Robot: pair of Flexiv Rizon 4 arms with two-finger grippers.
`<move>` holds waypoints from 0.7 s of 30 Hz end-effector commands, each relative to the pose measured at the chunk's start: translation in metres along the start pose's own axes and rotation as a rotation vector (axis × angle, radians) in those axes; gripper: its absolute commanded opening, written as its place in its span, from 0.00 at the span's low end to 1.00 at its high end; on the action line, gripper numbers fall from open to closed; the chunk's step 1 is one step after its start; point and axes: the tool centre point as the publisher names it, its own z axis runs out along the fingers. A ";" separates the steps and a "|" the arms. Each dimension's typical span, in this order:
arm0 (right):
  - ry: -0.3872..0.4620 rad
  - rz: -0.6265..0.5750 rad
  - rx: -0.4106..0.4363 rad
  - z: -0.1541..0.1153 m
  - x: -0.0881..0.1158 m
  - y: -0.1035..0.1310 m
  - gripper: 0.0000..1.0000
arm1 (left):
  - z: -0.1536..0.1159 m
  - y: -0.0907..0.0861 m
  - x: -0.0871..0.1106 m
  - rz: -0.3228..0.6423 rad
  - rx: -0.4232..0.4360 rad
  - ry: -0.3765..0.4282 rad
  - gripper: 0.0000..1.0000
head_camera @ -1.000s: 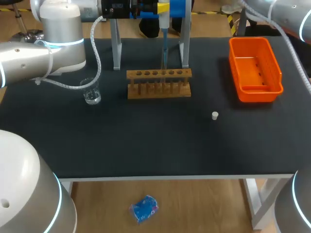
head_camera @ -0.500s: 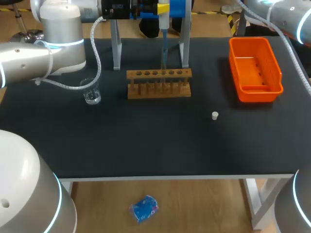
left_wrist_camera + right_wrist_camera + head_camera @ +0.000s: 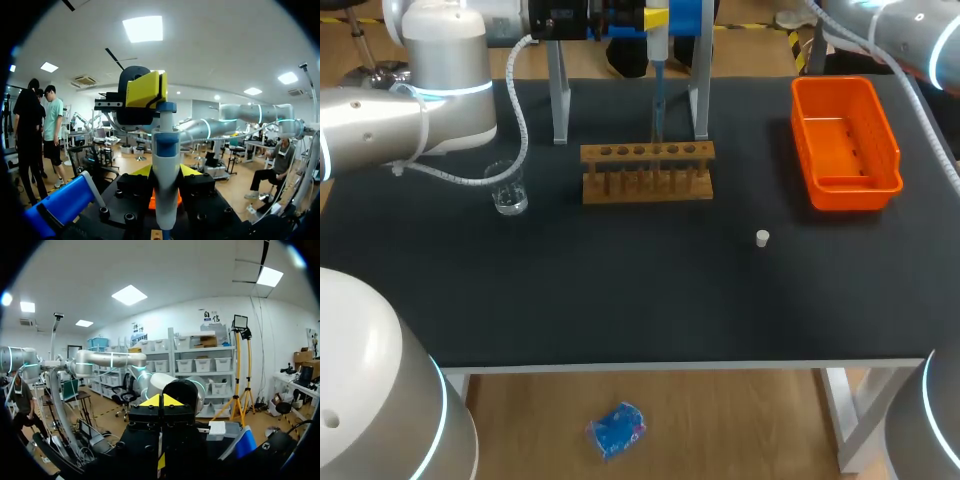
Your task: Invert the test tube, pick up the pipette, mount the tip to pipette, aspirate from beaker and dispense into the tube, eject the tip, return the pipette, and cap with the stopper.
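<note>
Black and yellow, the left gripper (image 3: 655,17) sits at the head of the pipette (image 3: 658,45) near the tabletop's far edge; whether it clamps it I cannot tell. The pipette's shaft hangs to the wooden rack (image 3: 647,170) just below. The right gripper (image 3: 160,401) is closed on nothing, its arm at the far right corner. The beaker (image 3: 508,190) stands toward the left edge. The stopper (image 3: 762,238) lies loose right of centre, so capping, at least, remains; the pipetting steps I cannot judge.

Upright pipette (image 3: 658,50) above wooden rack (image 3: 647,172), glass beaker (image 3: 507,188) nearby, lone white stopper (image 3: 762,238), orange basket (image 3: 845,143) apart
</note>
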 end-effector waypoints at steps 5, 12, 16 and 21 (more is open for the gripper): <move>0.012 0.005 0.003 -0.001 -0.001 -0.006 0.00 | 0.001 -0.003 0.001 0.001 0.001 -0.004 0.00; 0.012 0.013 0.003 0.000 0.000 -0.010 0.00 | 0.001 -0.003 0.001 0.001 0.001 -0.004 0.00; 0.012 0.017 0.002 0.000 0.001 -0.013 0.00 | 0.001 -0.003 0.001 0.001 0.001 -0.004 0.00; 0.013 0.021 0.001 0.001 0.002 -0.015 0.00 | 0.001 -0.003 0.001 0.001 0.001 -0.004 0.00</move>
